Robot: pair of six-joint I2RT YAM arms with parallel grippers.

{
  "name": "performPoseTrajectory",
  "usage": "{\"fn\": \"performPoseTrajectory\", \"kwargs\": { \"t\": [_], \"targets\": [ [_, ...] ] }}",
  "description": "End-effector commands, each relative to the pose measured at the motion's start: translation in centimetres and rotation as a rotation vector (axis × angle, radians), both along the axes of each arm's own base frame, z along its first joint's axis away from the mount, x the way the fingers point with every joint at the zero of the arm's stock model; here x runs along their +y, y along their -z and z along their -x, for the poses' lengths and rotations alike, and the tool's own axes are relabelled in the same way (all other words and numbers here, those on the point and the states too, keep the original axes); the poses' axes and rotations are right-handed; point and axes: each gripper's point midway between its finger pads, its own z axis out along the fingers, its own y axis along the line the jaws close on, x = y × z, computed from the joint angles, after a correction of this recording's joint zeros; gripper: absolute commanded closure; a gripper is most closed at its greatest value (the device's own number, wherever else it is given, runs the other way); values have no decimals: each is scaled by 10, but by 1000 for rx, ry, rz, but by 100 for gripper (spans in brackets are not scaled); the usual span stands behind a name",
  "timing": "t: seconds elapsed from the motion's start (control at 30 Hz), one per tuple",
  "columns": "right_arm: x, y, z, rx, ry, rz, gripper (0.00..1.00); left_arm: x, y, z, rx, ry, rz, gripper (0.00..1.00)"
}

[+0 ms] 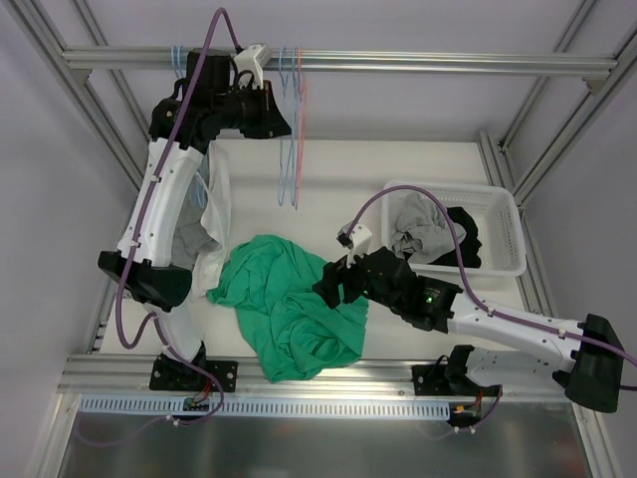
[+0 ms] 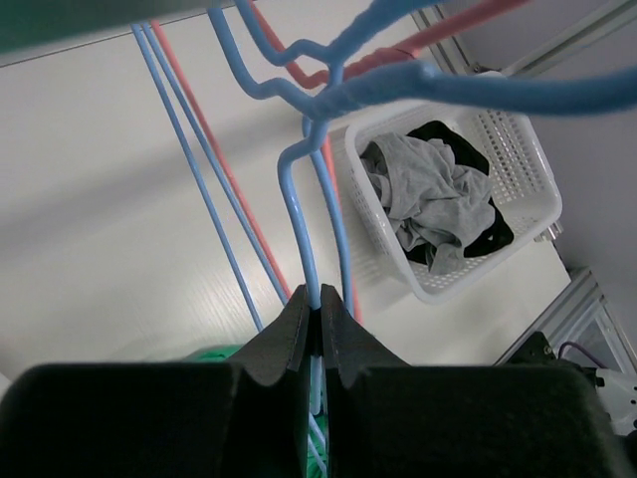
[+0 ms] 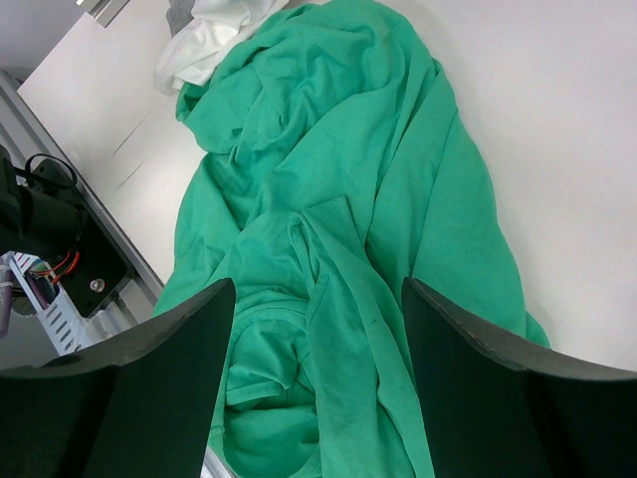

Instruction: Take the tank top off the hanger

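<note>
The left gripper (image 2: 320, 299) is up at the rail (image 1: 398, 62), jaws clamped on one blue hanger (image 2: 296, 229). Beside it hang one pink hanger (image 1: 302, 129) and more blue ones; how many I cannot tell. The one green tank top (image 3: 398, 179) lies crumpled on the table (image 1: 398, 159), with the right gripper (image 3: 317, 289) above it, jaws apart. One white garment (image 1: 214, 199) lies on the table under the left arm. One basket (image 1: 453, 187) holds two garments, one grey (image 1: 423, 234) and one black (image 1: 466, 234).

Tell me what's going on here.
The left fingers are pinched shut on a blue hanger up by the rail. The right fingers stand open just over a green top crumpled on the table. A white garment lies beside it, and a basket of clothes sits to the right.
</note>
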Motion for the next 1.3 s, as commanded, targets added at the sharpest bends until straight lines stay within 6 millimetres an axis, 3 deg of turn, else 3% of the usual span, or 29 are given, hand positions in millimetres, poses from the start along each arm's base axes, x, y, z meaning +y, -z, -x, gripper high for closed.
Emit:
{"fn": "performPoseTrajectory", "kwargs": {
  "t": [0.0,0.4,0.57,0.87,1.17,1.27],
  "targets": [
    [1,-10,-3,-31,8,-25,28,8,-8,-11,-34,-33,-4,100],
    [5,-4,-2,-17,-4,-16,28,4,11,-28,15,-27,-1,100],
    [7,-2,-2,-12,-8,-17,28,0,14,-23,34,-5,11,100],
    [11,0,-1,-1,-13,-22,28,15,28,-14,67,-75,-35,100],
    [13,1,-1,4,-18,-29,27,17,17,6,53,-50,-20,91],
    [16,1,0,12,-26,-35,28,14,12,7,44,-28,-6,79]
  ]
}}
